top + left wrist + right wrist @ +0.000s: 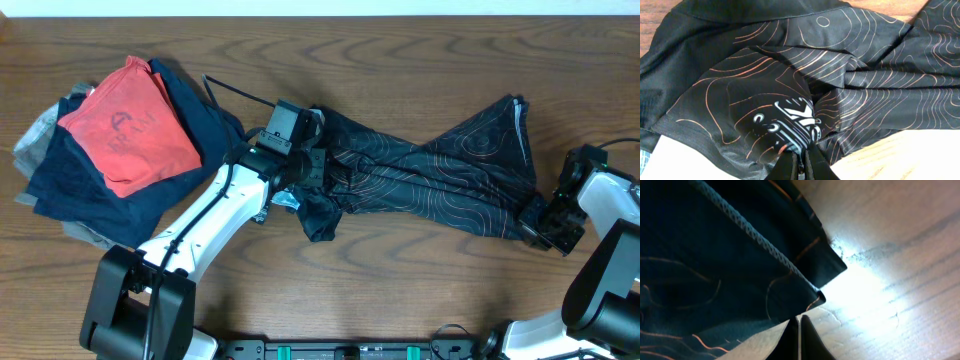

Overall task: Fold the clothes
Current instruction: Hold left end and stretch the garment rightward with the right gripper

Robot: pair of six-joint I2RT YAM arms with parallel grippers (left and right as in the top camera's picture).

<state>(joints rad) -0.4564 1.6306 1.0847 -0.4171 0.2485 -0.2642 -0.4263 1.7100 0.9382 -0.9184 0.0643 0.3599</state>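
The black jersey (430, 170) with fine white and orange contour lines lies bunched and stretched across the middle of the table. My left gripper (312, 165) is shut on its left end. The left wrist view shows the jaws (800, 156) pinching a fold of the jersey (790, 65) with white lettering on it. My right gripper (532, 218) is at the jersey's right end. In the right wrist view its jaws (799, 324) are shut at the edge of the jersey (715, 265), just below a hemmed corner.
A pile of other clothes lies at the left: a red-orange shirt (130, 125) on navy blue garments (75, 185), with a grey one (35, 135) beneath. A black cable runs over the left arm. The table's front edge is near both arm bases.
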